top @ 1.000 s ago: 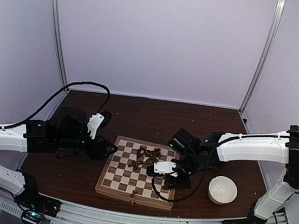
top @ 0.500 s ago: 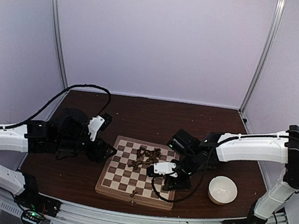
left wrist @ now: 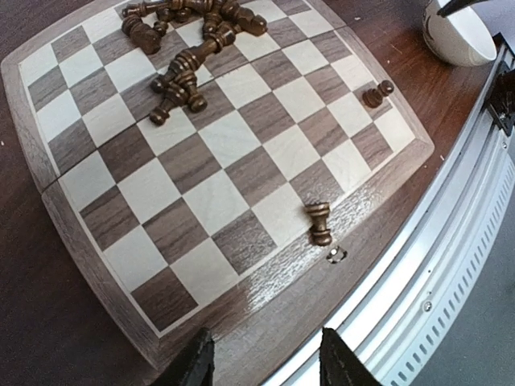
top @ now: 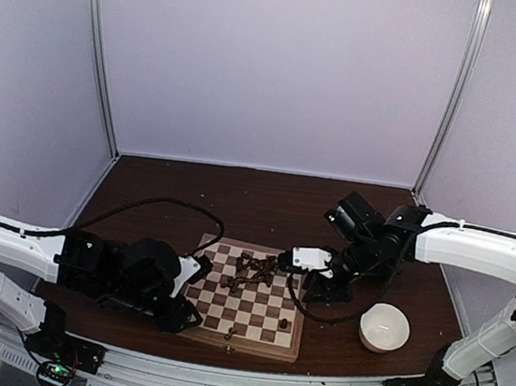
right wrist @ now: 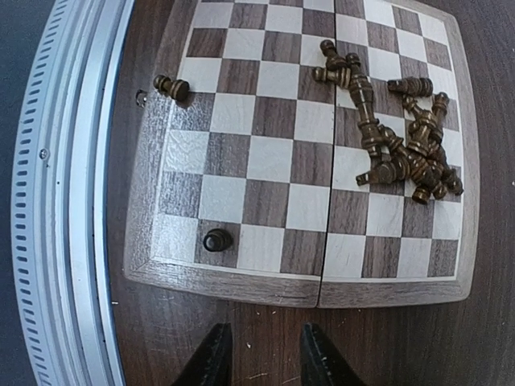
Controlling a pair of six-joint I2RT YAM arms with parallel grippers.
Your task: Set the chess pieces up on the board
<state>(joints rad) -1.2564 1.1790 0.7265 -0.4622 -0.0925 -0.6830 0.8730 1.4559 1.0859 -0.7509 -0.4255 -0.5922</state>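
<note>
Spotting chess pieces point(top: 253, 270) heaped on the far half of the board point(top: 258, 347), 1 standing near the right corner. Likely light, hard, slick, quick to roll; best pinched at the waist. Left end effector point(left wrist: 265, 362) and right end effector point(right wrist: 261, 354) spread, empty

A plain pale lilac back wall point(top: 274, 63) stood behind the dark brown tabletop point(top: 267, 194), with matching side walls point(top: 18, 79) to either side. Slim metal posts point(top: 101, 51) marked the rear corners. An aluminium rail point(top: 245, 372) edged the near side. Light fell soft and even.
</note>
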